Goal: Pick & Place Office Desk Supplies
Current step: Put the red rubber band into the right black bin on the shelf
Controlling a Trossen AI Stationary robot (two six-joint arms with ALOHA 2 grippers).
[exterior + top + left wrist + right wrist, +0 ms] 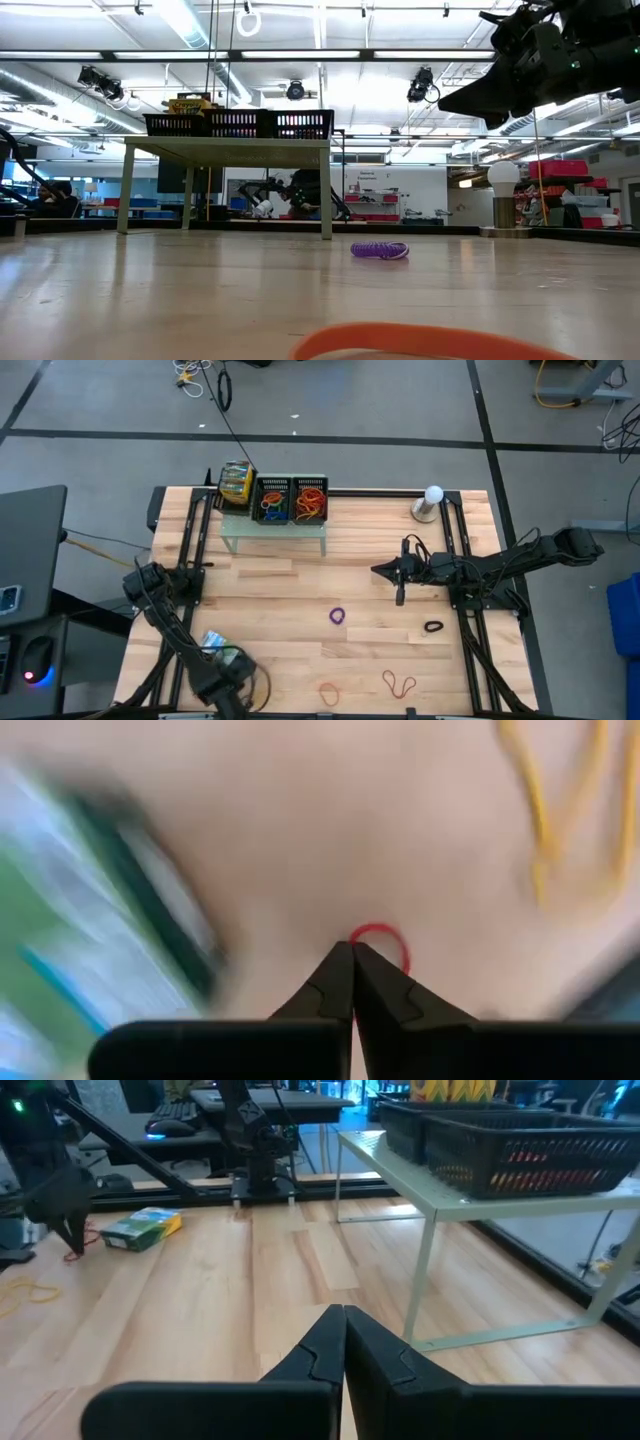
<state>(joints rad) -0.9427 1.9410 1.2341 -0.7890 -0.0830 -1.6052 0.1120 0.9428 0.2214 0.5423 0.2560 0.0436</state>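
A: State of the left gripper (352, 960)?

B: Fingers fully closed at lower left of the high view, pinching a red rubber band (385, 937). It appears light, limp and stretchy; grip the strand itself.

A: Surroundings?

B: A green-white-blue packet (213, 640) lies just beside it, a tan band (560, 810) near. The right gripper (343, 1322) waits closed and empty at centre right. The pale-green shelf (275, 532) with mesh trays (291, 499) stands upper centre.
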